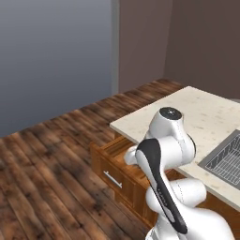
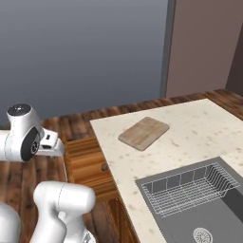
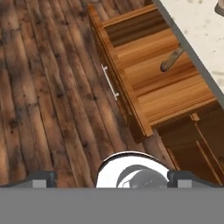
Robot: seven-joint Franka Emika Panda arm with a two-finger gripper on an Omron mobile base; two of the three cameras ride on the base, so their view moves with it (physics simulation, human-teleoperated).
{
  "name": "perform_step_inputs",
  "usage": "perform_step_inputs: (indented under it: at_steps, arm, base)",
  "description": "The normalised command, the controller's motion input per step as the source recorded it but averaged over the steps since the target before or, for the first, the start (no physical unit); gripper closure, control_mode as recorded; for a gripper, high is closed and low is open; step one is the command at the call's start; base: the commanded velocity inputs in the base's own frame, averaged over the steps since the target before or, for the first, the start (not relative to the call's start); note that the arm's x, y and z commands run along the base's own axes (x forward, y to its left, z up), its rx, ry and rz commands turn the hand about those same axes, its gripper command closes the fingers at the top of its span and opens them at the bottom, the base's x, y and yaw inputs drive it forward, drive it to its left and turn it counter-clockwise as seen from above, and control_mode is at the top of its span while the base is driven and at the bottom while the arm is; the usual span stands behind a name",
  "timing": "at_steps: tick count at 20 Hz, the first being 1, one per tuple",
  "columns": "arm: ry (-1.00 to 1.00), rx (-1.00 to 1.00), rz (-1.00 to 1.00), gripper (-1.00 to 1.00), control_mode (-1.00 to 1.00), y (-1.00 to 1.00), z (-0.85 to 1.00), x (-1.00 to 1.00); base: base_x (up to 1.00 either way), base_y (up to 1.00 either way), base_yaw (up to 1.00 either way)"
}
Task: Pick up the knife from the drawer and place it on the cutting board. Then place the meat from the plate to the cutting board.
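The drawer (image 3: 148, 83) of orange-brown wood stands pulled open below the counter edge, its silver bar handle (image 3: 110, 82) facing the floor side. Inside lies the knife (image 3: 172, 59); its dark handle shows and its blade is hidden under the counter's lip. In the right base view the knife (image 2: 104, 166) sits at the drawer's (image 2: 85, 161) right side. The cutting board (image 2: 144, 133) lies flat on the counter, bare. My gripper (image 3: 114, 179) hangs above the floor in front of the drawer, open, its fingertips (image 3: 41, 179) wide apart and holding nothing. The meat and the plate are out of view.
The pale speckled counter (image 2: 199, 128) runs to the right of the drawer. A grey sink (image 2: 190, 190) holding a wire rack is set into it near me. Dark plank floor (image 3: 43, 87) spreads left of the drawer. The open drawer (image 1: 115, 161) juts out from the cabinet.
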Motion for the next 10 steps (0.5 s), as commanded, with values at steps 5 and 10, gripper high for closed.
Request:
perform_step_inputs:
  at_steps: [5, 10]
  arm:
    - [0.0, 0.0, -0.01, -1.0, -1.0, 0.02, -0.46, 0.46]
    - [0.02, 0.0, 0.0, -1.0, -1.0, 0.0, -0.31, 0.56]
  base:
    - [0.0, 0.0, 0.0]
    - [0.0, 0.0, 0.0]
